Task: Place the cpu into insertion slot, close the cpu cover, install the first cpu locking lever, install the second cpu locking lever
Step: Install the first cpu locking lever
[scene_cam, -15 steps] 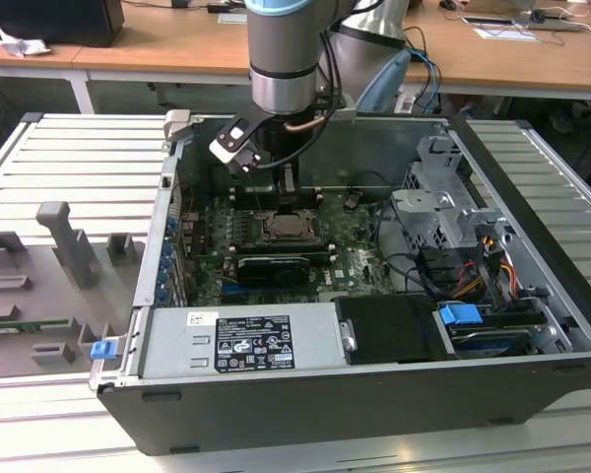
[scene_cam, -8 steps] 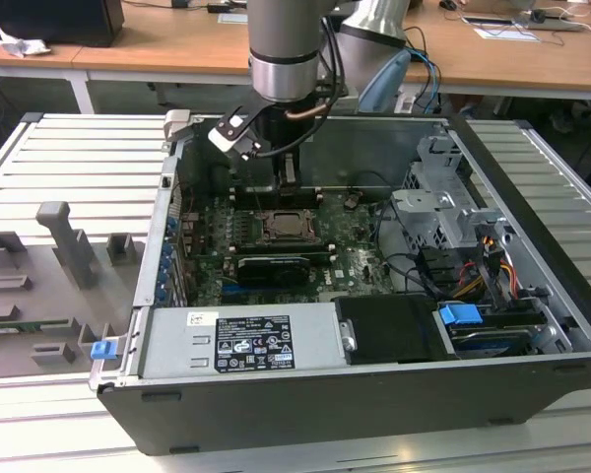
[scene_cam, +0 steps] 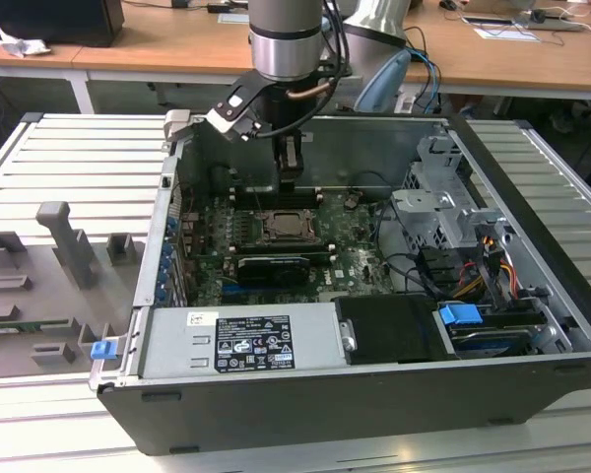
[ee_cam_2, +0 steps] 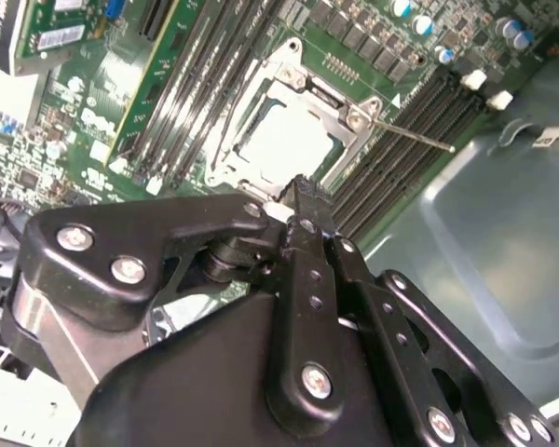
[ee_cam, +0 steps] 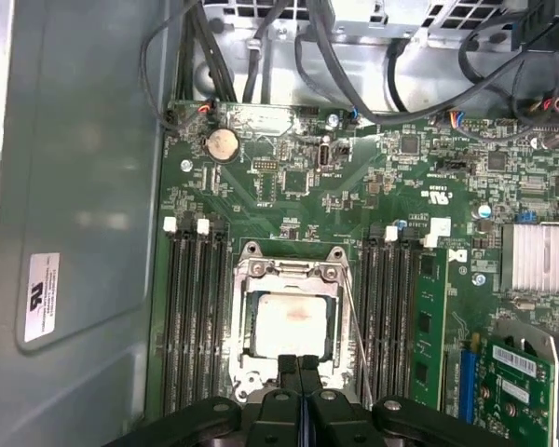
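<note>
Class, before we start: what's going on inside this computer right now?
A single robot arm is working inside an open computer case. Its end effector, shut and holding nothing, hangs just above the edge of the insertion slot on the motherboard. The cpu already sits in the slot, and the cpu cover looks lowered around it. A thin locking lever runs along one side; whether it is latched cannot be told.
</note>
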Tool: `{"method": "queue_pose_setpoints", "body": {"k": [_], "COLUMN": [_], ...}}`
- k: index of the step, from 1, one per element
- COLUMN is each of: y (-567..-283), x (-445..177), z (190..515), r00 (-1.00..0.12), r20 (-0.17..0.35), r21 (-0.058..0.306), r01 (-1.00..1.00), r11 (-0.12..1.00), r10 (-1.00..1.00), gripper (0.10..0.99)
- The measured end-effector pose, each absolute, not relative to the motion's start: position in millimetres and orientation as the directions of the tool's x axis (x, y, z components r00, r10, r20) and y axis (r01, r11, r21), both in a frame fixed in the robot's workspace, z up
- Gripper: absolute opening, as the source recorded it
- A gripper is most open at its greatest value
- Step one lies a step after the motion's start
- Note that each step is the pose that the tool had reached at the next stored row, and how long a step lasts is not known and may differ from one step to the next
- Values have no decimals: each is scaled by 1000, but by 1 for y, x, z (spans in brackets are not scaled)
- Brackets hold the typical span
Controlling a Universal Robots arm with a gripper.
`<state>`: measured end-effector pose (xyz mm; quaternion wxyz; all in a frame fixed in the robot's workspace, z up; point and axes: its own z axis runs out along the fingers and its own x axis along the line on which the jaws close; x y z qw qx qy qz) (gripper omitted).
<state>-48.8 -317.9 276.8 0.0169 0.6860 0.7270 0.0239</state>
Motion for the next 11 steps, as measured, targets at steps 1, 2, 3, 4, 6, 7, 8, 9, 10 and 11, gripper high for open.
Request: {"method": "queue_pose_setpoints", "body": {"k": [1,2,3,4,6,7,8,9,10,11], "y": [-318,-318,-318,-318,-318,-318,-318,-318,-318,-318], "x": [-49,-49,-49,-49,-49,-49,-49,-49,-49,-49], "z": [277,277,277,277,277,277,276,276,276,276], "r00": [-69,-84,-101,-118,-187,-198,-208,-225,-263,-286], "r20": [7,4,-1,-4,-7,-7,-7,-7,-7,-7], "r21": [57,56,55,54,51,51,45,45,45,45], "r01": [996,995,993,992,981,979,977,973,964,957], "r11": [69,84,101,118,187,198,208,225,263,286], "r10": [998,996,995,993,982,980,978,974,965,958], "gripper": [106,106,106,106,106,106,106,106,106,106]}}
